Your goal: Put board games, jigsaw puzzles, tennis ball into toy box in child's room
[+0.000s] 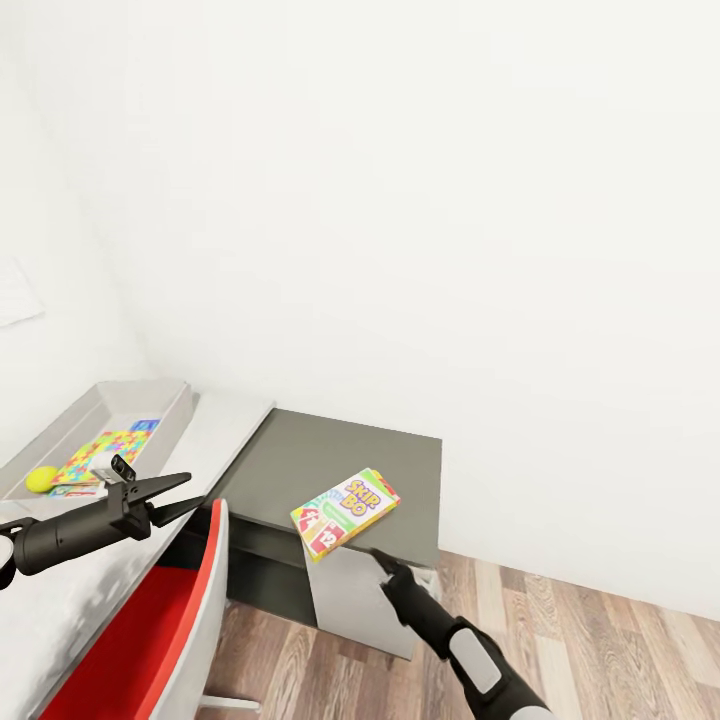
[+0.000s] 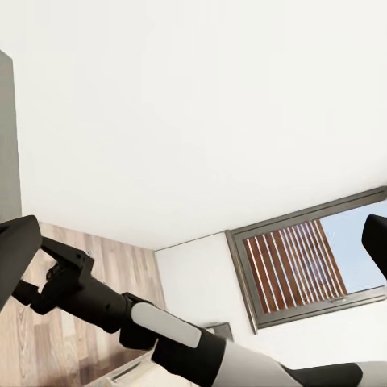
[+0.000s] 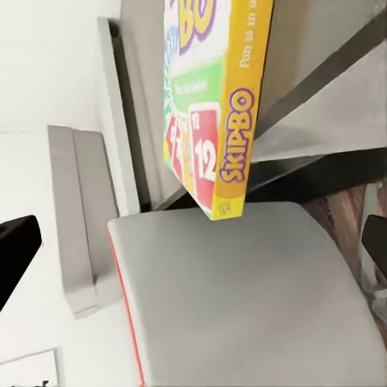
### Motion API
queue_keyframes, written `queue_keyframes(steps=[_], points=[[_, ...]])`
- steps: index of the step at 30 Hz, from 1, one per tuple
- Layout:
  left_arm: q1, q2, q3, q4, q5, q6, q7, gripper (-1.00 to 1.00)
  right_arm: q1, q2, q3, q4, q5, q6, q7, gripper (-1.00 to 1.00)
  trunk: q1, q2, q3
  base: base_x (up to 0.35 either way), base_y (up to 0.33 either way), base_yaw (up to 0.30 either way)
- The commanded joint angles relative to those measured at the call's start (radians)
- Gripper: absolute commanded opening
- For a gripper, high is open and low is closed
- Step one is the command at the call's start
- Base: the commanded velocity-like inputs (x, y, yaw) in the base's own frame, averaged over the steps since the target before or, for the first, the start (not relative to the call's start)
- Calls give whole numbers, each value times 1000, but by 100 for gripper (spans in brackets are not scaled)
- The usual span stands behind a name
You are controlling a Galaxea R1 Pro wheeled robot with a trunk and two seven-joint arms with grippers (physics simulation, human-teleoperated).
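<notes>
The right arm is reaching forward and up from the lower right of the head view, its dark forearm angled toward the grey side unit, and the right tool is sitting just at the near edge of a board game. The board game is tilted, overhanging the unit's front edge above the wood-plank floor. Whether the right tool's fingers are pinching the box or merely touching it is not clear from these views, so I cannot tell its state.

The board game's cover is reading "SKIP BO" in purple letters on yellow, with red cards showing "12"; in the right wrist view its yellow side is reading "SKIPBO" in purple, plus small purple writing too fine to read.

The left arm is stretching out level over the surface, and the left tool is standing open with its two dark fingers apart, holding nothing.

The toy box is lying on the surface near the wall, with a jigsaw puzzle inside it and the tennis ball at its near end. A red-and-grey chair is standing below the left arm.
</notes>
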Motion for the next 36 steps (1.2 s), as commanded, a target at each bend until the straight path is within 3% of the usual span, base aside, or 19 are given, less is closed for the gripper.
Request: queue_keyframes(steps=[1, 7, 13, 25, 33, 36], points=[[-1, 0, 0, 0, -3, 4, -5, 100, -1, 1, -11, 6, -12, 9, 0, 100, 1, -2, -2, 0, 6, 0], [-1, 0, 0, 1, -3, 4, -5, 100, -1, 1, -51, 40, -27, -1, -3, 100, 1, -2, -2, 0, 3, 0], [-1, 0, 0, 1, -3, 4, -5, 100, -1, 1, -77, 62, -32, -65, -5, 100, 1, -2, -2, 0, 0, 0], [-1, 0, 2, 1, -3, 4, -5, 100, -1, 1, -81, 71, -28, -117, -21, 100, 1, -2, -2, 0, 0, 0], [-1, 0, 2, 1, -3, 4, -6, 100, -1, 1, -80, 70, -26, -113, -24, 100, 31, -58, -27, 0, 0, 0], [-1, 0, 2, 1, -3, 4, -6, 100, -1, 1, -80, 70, -24, -112, -24, 100, 31, -58, -27, 0, 0, 0]])
